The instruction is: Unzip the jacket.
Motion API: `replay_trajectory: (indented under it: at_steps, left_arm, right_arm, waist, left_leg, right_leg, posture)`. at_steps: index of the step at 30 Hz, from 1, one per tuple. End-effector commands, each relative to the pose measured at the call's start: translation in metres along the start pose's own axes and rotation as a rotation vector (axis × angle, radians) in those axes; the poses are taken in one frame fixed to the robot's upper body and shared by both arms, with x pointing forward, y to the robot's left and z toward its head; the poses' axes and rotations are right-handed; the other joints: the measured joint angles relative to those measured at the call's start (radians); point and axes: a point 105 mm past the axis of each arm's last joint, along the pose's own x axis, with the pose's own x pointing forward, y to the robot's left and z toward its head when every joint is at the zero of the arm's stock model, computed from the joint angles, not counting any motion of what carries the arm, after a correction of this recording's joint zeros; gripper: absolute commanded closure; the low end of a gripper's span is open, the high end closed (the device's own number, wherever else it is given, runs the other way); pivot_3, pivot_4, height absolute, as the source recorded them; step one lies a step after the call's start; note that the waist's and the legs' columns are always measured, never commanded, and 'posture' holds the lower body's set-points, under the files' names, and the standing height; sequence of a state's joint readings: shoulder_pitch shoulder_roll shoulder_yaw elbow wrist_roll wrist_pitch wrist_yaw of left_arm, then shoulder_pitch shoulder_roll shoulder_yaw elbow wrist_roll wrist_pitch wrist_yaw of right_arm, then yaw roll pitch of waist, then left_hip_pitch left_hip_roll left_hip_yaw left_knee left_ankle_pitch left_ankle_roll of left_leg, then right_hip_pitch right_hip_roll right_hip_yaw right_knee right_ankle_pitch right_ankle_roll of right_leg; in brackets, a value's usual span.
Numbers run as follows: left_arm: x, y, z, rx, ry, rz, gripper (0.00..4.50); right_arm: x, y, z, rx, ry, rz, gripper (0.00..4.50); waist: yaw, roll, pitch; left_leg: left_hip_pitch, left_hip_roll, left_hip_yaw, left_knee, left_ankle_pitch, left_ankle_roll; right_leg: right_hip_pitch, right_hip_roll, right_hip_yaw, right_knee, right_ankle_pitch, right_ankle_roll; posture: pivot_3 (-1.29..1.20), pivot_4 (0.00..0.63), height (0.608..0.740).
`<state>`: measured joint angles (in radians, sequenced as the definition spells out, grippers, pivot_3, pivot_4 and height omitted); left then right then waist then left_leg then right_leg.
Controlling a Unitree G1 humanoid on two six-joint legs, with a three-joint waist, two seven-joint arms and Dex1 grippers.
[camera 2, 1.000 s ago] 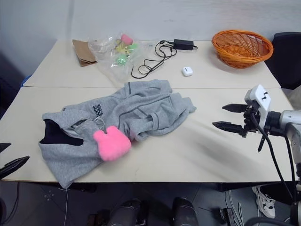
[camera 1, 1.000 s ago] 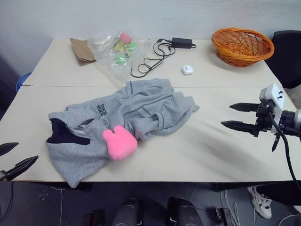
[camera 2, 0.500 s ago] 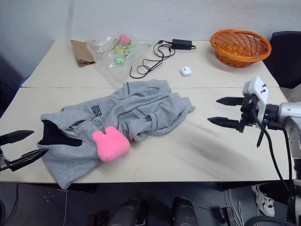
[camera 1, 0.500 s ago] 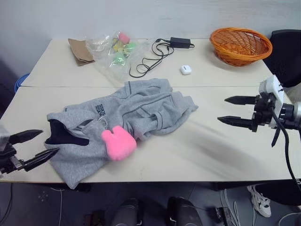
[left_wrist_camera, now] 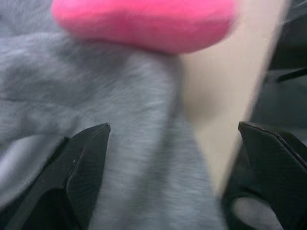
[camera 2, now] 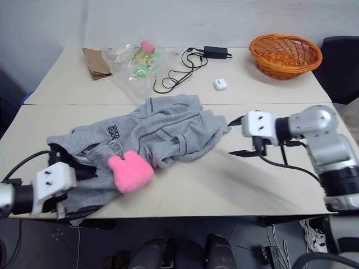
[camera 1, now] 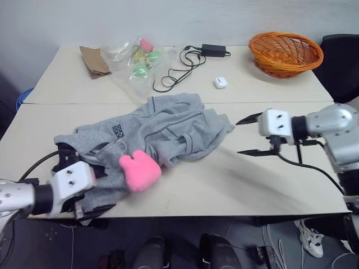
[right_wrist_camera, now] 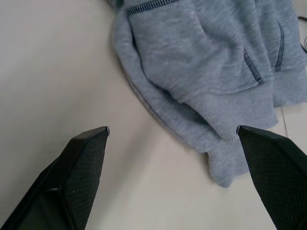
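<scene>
Near the table's (camera 1: 269,190) front-left corner, the jacket (camera 1: 162,131) lies crumpled, pink charm (camera 1: 140,171) on top. Both grippers stand spread and empty: left gripper (camera 2: 76,188) over the collar end, right gripper (camera 1: 248,135) beside the hem, probably bracketing it to pin and pull.

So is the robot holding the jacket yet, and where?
No, nothing is held. The left gripper is open over the jacket near the pink charm. The right gripper is open beside the jacket's other end.
</scene>
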<state>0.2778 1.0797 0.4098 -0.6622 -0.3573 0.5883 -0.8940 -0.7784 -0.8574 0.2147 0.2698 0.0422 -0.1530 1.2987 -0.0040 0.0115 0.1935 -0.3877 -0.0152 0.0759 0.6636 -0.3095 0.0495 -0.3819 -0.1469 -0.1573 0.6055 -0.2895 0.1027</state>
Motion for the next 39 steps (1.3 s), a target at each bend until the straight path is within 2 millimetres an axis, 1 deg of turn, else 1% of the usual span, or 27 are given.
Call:
replay_trajectory:
  at_steps: [1, 4, 7, 10, 12, 15, 17, 20, 21, 22, 23, 26, 29, 31, 32, 34, 36, 39]
  left_arm:
    - [0.014, -0.003, -0.005, 0.112, 0.086, 0.013, 0.0]
    - [0.025, -0.004, -0.006, 0.13, 0.096, 0.036, 0.0]
    - [0.029, -0.006, -0.011, 0.155, 0.141, 0.06, 0.0]
    - [0.03, -0.003, -0.014, 0.164, 0.157, 0.101, 0.66]
    - [0.03, -0.006, -0.017, 0.157, 0.169, 0.089, 1.29]
    - [0.029, -0.006, -0.019, 0.153, 0.172, 0.09, 2.27]
    - [0.029, -0.005, -0.02, 0.148, 0.168, 0.093, 2.93]
    - [0.029, -0.005, -0.02, 0.144, 0.165, 0.092, 3.89]
    - [0.029, -0.005, -0.02, 0.143, 0.164, 0.092, 4.14]
    - [0.029, -0.005, -0.02, 0.142, 0.164, 0.092, 4.49]
    - [0.029, -0.005, -0.021, 0.14, 0.164, 0.092, 4.5]
    - [0.027, -0.003, -0.023, 0.142, 0.171, 0.086, 4.5]
    - [0.022, -0.003, -0.031, 0.147, 0.189, 0.052, 4.5]
    - [0.016, 0.003, -0.048, 0.156, 0.237, 0.042, 4.5]
    - [0.014, 0.006, -0.053, 0.16, 0.252, 0.04, 4.5]
    - [0.007, 0.013, -0.066, 0.193, 0.288, 0.021, 4.5]
    - [0.003, 0.019, -0.072, 0.223, 0.285, -0.016, 4.5]
    - [0.002, 0.024, -0.072, 0.302, 0.222, -0.076, 4.5]
  right_arm:
    - [0.014, -0.014, -0.006, -0.174, 0.061, -0.039, 0.04]
    - [0.028, -0.024, -0.01, -0.224, 0.072, -0.073, 0.04]
    - [0.045, -0.03, -0.016, -0.277, 0.105, -0.075, 0.04]
    - [0.056, -0.031, -0.022, -0.317, 0.131, -0.062, 0.0]
    - [0.06, -0.031, -0.024, -0.345, 0.142, -0.057, 0.0]
    - [0.065, -0.031, -0.027, -0.346, 0.15, -0.051, 0.61]
    - [0.067, -0.03, -0.029, -0.348, 0.152, -0.04, 1.26]
    - [0.067, -0.029, -0.03, -0.345, 0.148, -0.027, 2.36]
    - [0.067, -0.029, -0.03, -0.345, 0.146, -0.026, 2.63]
    - [0.067, -0.028, -0.03, -0.34, 0.145, -0.019, 3.04]
    - [0.066, -0.027, -0.032, -0.339, 0.149, -0.008, 3.4]
    - [0.056, -0.02, -0.043, -0.332, 0.185, 0.04, 4.43]
    - [0.035, -0.009, -0.058, -0.281, 0.222, 0.106, 4.47]
    - [0.012, 0.011, -0.072, -0.192, 0.24, 0.194, 4.47]
    - [0.005, 0.019, -0.076, -0.158, 0.241, 0.226, 4.47]
    - [-0.018, 0.044, -0.082, -0.103, 0.248, 0.318, 4.47]
    - [-0.042, 0.071, -0.08, -0.042, 0.249, 0.404, 4.47]
    - [-0.065, 0.102, -0.061, 0.07, 0.215, 0.483, 4.47]
  waist:
    - [-0.001, 0.0, 0.0]
    - [-0.002, 0.0, 0.0]
    - [-0.002, 0.0, 0.0]
    - [-0.002, 0.0, 0.0]
    - [-0.001, 0.0, 0.0]
    - [-0.006, 0.0, 0.0]
    - [-0.007, 0.0, 0.0]
    - [-0.01, 0.0, 0.0]
    - [-0.011, 0.0, 0.0]
    - [-0.012, 0.0, 0.0]
    - [-0.013, 0.0, 0.0]
    - [-0.013, 0.0, 0.0]
    - [-0.009, 0.0, 0.0]
    - [-0.002, 0.0, 0.0]
    - [0.002, 0.0, 0.0]
    - [0.008, 0.0, 0.0]
    - [0.015, 0.002, 0.0]
    - [0.023, 0.005, 0.0]
  left_leg:
    - [0.0, 0.0, 0.001, 0.0, 0.0, 0.0]
    - [-0.002, 0.0, 0.003, 0.0, 0.002, 0.0]
    - [-0.003, 0.001, 0.004, 0.0, 0.003, 0.0]
    - [-0.003, 0.001, 0.004, 0.0, 0.003, 0.0]
    - [-0.003, 0.001, 0.003, 0.0, 0.004, 0.0]
    - [-0.001, 0.001, 0.003, 0.0, 0.004, -0.001]
    - [-0.001, 0.002, 0.003, 0.0, 0.005, -0.001]
    - [-0.001, 0.002, 0.003, 0.0, 0.005, -0.001]
    - [-0.001, 0.002, 0.003, 0.0, 0.005, -0.001]
    - [-0.001, 0.002, 0.003, 0.0, 0.005, -0.001]
    - [-0.001, 0.002, 0.003, 0.0, 0.005, -0.001]
    - [-0.001, 0.002, 0.003, 0.0, 0.005, -0.001]
    - [-0.001, 0.002, 0.003, 0.0, 0.005, -0.001]
    - [-0.001, 0.002, 0.003, 0.0, 0.005, -0.001]
    - [-0.001, 0.002, 0.002, 0.0, 0.005, -0.001]
    - [0.0, 0.002, -0.001, 0.0, 0.005, -0.001]
    - [0.001, 0.002, -0.005, 0.0, 0.004, -0.002]
    - [0.002, 0.002, -0.006, 0.0, 0.003, -0.002]
  right_leg:
    - [-0.001, 0.0, 0.001, 0.001, 0.0, 0.0]
    - [-0.003, 0.001, 0.002, 0.001, -0.001, -0.001]
    - [-0.004, 0.002, 0.002, 0.001, -0.001, -0.001]
    - [-0.004, 0.002, 0.002, 0.001, -0.001, -0.001]
    - [-0.004, 0.002, 0.002, 0.002, -0.001, -0.002]
    - [-0.004, 0.002, 0.002, 0.003, -0.001, -0.002]
    - [-0.004, 0.002, 0.002, 0.004, -0.001, -0.002]
    - [-0.004, 0.001, 0.002, 0.004, -0.001, -0.002]
    - [-0.004, 0.001, 0.002, 0.004, -0.001, -0.002]
    - [-0.004, 0.001, 0.002, 0.004, -0.001, -0.002]
    - [-0.004, 0.001, 0.002, 0.004, -0.001, -0.002]
    - [-0.004, 0.001, 0.002, 0.004, -0.001, -0.002]
    - [-0.004, 0.001, 0.002, 0.004, -0.001, -0.003]
    - [-0.003, 0.001, 0.002, 0.003, -0.001, -0.003]
    - [-0.003, 0.001, 0.001, 0.002, -0.001, -0.003]
    - [0.001, -0.001, -0.001, 0.0, -0.002, -0.003]
    - [0.005, -0.001, -0.002, -0.002, -0.002, -0.003]
    - [0.005, -0.002, -0.003, -0.002, -0.002, -0.003]
  posture:
    - [0.0, 0.15, 0.74]
    - [0.0, 0.15, 0.74]
    - [0.0, 0.15, 0.74]
    - [0.0, 0.15, 0.74]
    - [0.0, 0.15, 0.74]
    - [0.0, 0.15, 0.74]
    - [0.0, 0.15, 0.74]
    - [0.0, 0.15, 0.74]
    - [0.0, 0.15, 0.74]
    - [0.0, 0.15, 0.74]
    - [0.0, 0.15, 0.74]
    - [0.0, 0.15, 0.74]
    - [0.0, 0.15, 0.74]
    - [0.0, 0.15, 0.74]
    - [0.0, 0.15, 0.74]
    - [0.0, 0.15, 0.74]
    - [0.0, 0.15, 0.74]
    - [0.0, 0.15, 0.74]
